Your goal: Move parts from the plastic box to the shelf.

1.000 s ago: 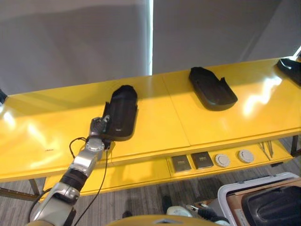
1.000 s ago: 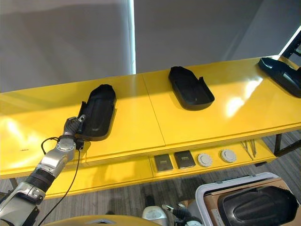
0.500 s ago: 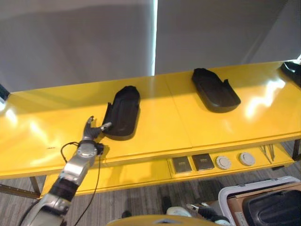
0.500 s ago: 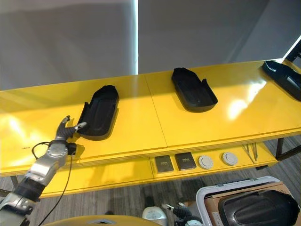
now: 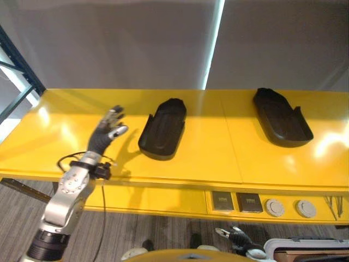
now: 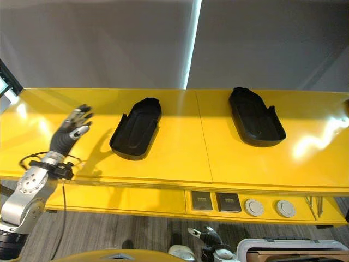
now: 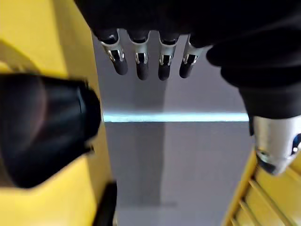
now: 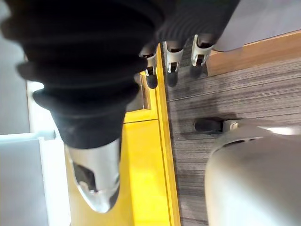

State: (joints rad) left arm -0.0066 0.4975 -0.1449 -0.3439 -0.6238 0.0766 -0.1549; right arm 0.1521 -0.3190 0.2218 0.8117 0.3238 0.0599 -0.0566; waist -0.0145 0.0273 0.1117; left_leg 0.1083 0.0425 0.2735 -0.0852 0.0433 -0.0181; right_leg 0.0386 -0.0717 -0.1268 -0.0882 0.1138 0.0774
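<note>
Yellow shelf point(image 5: 207, 158), black part point(image 5: 162, 128) beside empty left hand point(image 5: 107, 133)

No text, label, number or sign can be read anywhere here. The two dark square plates point(image 5: 222, 201) on the lower yellow shelf point(image 5: 163, 199), at about 5 o'clock, carry nothing legible.

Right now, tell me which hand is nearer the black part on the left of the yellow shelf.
Left. The left hand hovers open just beside that black part, apart from it. The right hand hangs low over the grey floor beside the yellow shelf, well away from it.
</note>
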